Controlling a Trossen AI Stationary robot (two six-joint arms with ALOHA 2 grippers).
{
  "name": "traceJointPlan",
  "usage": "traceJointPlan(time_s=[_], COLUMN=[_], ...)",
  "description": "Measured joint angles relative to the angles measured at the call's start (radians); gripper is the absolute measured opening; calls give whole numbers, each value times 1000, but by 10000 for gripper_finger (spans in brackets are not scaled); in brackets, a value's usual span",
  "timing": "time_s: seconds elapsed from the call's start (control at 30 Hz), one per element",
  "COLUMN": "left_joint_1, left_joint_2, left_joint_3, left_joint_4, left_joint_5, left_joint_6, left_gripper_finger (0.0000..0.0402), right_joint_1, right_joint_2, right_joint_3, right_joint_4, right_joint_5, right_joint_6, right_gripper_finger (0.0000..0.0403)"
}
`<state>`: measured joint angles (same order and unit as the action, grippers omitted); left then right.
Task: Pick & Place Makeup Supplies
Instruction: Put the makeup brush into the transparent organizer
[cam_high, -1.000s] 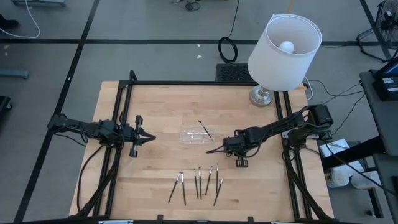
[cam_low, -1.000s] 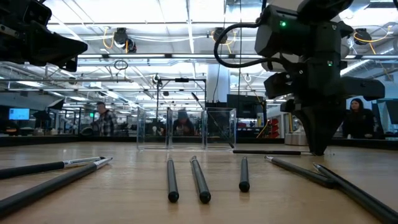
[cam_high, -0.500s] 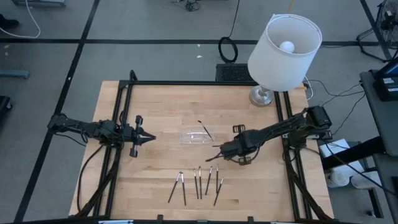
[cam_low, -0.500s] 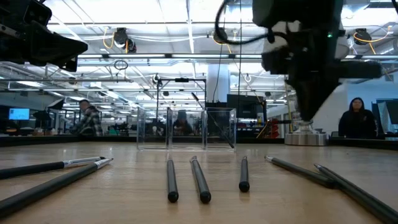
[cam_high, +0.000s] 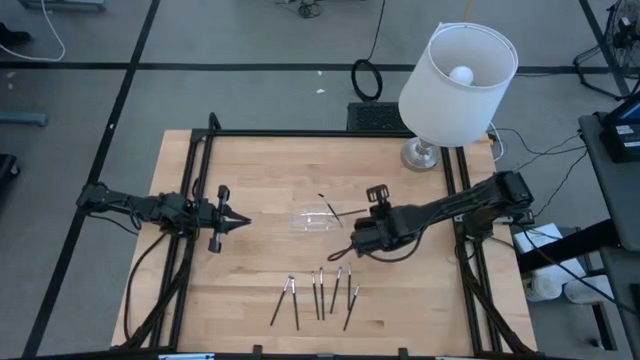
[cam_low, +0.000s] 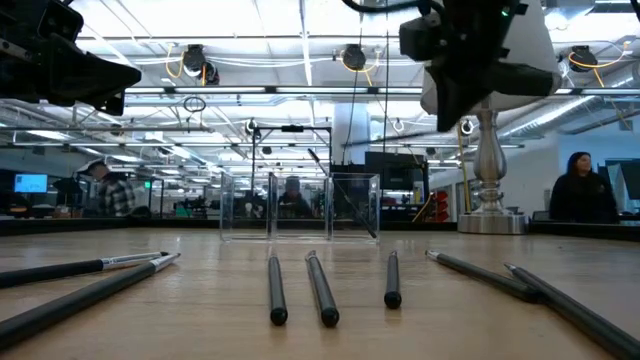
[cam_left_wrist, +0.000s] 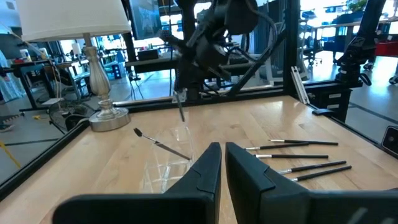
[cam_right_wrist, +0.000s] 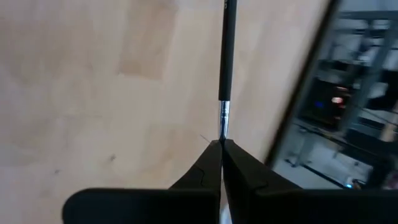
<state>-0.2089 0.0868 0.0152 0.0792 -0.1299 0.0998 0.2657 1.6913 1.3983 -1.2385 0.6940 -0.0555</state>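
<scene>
Several makeup supplies, thin dark sticks (cam_high: 320, 295), lie flat in a loose row near the table's front edge, also seen in the low view (cam_low: 322, 290). One brush (cam_left_wrist: 158, 142) leans with its shaft over the rim of a small clear tray (cam_high: 308, 220). My right gripper (cam_high: 366, 207) hovers right of the tray, shut on another stick (cam_left_wrist: 181, 107) that points down toward the table. My left gripper (cam_high: 243, 222) waits shut at the table's left, level and holding nothing. My right gripper pinches the stick by its silvery section (cam_right_wrist: 223, 127) at one end, between the two fingertips. The dark shaft (cam_right_wrist: 226, 56) runs on straight ahead of the fingers, in line with them. The fingers slant downward, and the stick hangs clear of the table.
A lamp with a white shade (cam_high: 458, 70) stands on its silver base (cam_high: 422, 155) at the table's far right corner. Black frame rails (cam_high: 195, 200) run along the left and right sides. Bare wood lies between the tray and the row of sticks.
My right gripper has risen well off the table with the stick, rolling and tipping as it went and drifting slightly toward the far edge. The stick, which lay on the wood right of the tray, is now lifted clear and pointing down.
</scene>
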Motion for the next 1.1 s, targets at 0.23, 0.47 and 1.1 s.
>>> traceJointPlan(time_s=[0.23, 0.47, 1.1], left_joint_1=[0, 0, 0], left_joint_2=[0, 0, 0], left_joint_3=[0, 0, 0], left_joint_4=[0, 0, 0], left_joint_5=[0, 0, 0], left_joint_6=[0, 0, 0], left_gripper_finger=[31, 31, 31], right_joint_1=[0, -7, -56], right_joint_2=[-1, -2, -2], right_joint_3=[47, 48, -225], right_joint_4=[-8, 271, 1104], right_joint_5=[289, 513, 452], right_joint_6=[-192, -655, -1590], right_gripper_finger=[1, 0, 0])
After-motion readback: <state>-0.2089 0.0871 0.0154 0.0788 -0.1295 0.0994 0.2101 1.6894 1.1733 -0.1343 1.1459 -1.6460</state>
